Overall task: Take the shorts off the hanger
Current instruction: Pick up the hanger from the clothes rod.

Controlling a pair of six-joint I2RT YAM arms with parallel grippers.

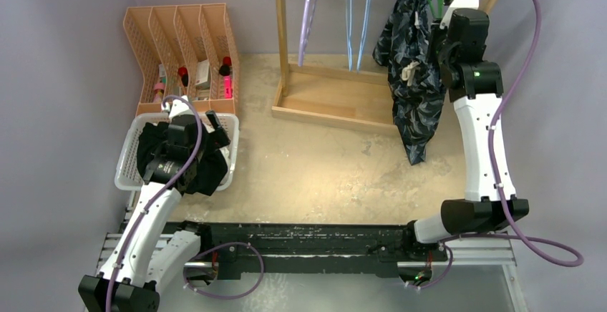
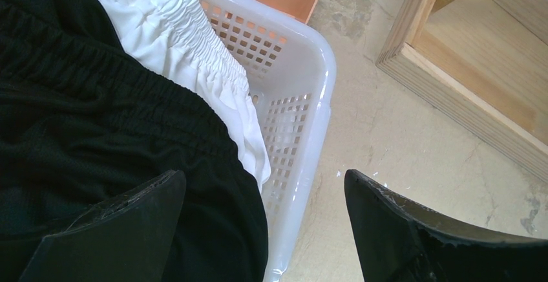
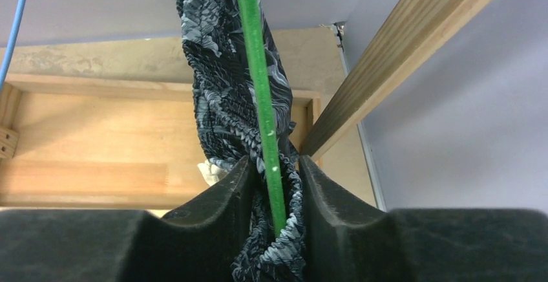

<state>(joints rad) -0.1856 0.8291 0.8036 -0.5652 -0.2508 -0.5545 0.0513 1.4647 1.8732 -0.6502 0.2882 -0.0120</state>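
Clamping ruched patterned shorts [image 3: 216, 68] and a green hanger [image 3: 257, 68] at the far wooden rack [image 1: 336, 101], the right gripper [image 3: 274, 165] is closed, the left gripper [image 2: 262, 175] gaping over black shorts [image 2: 97, 133] and white shorts [image 2: 168, 23] in a lattice basket [image 2: 316, 68] on the mottled table [image 1: 322, 169].

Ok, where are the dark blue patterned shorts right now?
Top view, far right: the dark blue patterned shorts hang on a green hanger at the wooden rack's right end, their waistband between the right gripper's fingers.
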